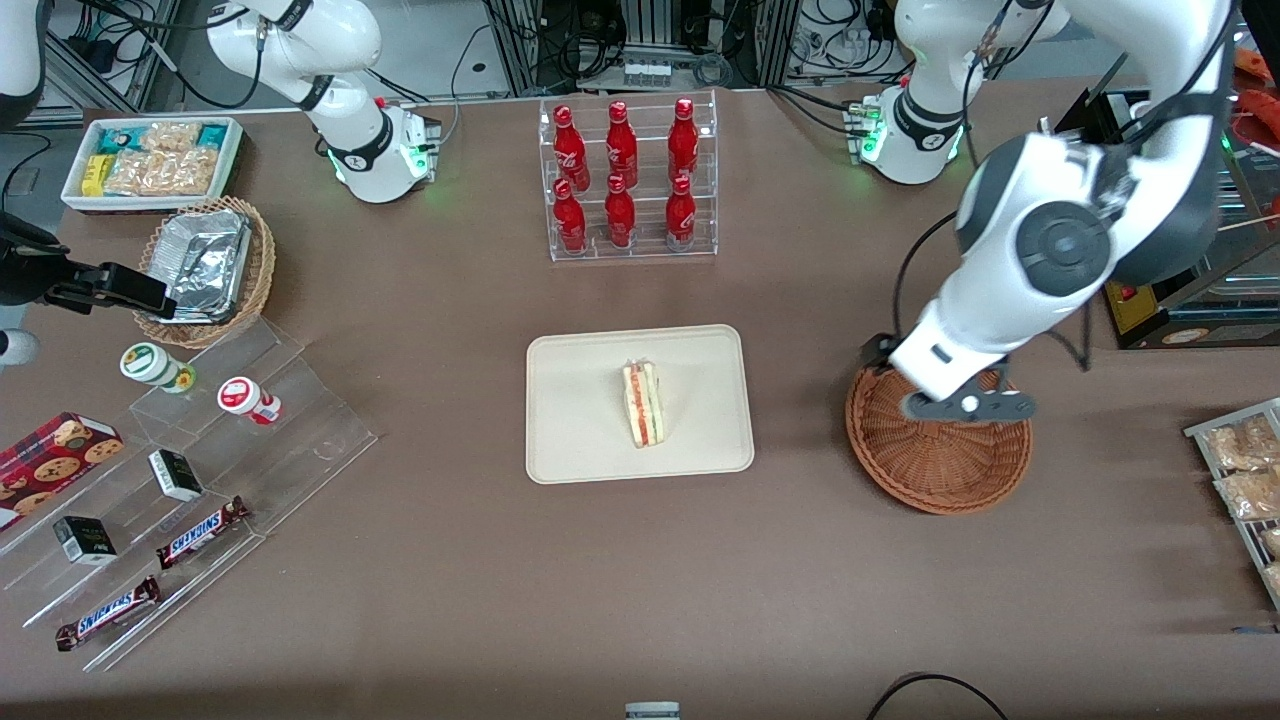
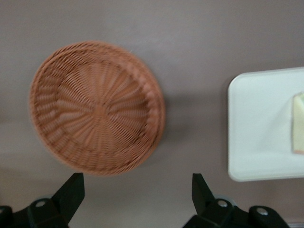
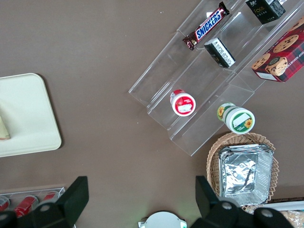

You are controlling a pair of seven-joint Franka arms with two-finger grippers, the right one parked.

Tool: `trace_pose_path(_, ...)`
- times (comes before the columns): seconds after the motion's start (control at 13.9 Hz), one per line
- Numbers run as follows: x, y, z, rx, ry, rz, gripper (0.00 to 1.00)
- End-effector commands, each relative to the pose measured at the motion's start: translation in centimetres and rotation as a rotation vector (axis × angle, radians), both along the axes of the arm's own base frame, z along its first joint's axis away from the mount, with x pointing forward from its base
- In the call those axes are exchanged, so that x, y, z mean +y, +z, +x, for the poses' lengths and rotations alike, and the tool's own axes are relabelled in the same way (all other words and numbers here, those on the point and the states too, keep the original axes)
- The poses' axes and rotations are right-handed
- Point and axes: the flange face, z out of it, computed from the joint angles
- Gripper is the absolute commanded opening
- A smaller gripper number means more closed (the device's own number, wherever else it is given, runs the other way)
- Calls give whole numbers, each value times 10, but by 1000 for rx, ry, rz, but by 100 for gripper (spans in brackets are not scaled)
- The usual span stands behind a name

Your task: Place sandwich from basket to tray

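The small triangular white-bread sandwich point(image 1: 646, 404) is seen lying on the flat cream-beige rectangular tray point(image 1: 580, 440). The left arm's black two-finger gripper point(image 2: 137, 194) is held spread and unloaded above the round reddish-brown wicker basket point(image 1: 940, 470).

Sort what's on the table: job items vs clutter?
Job items: sandwich, lying on the tray; basket, nothing in it; open gripper above the basket.

Clutter: red bottles in the rack, foil containers, Snickers bars, cookie box, snack bin.
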Motion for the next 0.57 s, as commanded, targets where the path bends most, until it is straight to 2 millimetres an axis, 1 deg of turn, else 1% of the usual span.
trace_pose_path(0.0,30,27,-22,31,-22,-27,100)
trace_pose_path(0.07,55,37,-25,52,-35,-46,100)
trace_pose_path(0.29,102,65,-37,92,-63,-68,100)
trace_pose_path(0.36,114,73,-39,101,-58,-71,100)
trace_pose_path(0.43,121,81,-41,115,-58,-71,100)
trace_pose_path(0.5,123,93,-42,113,-58,-66,100)
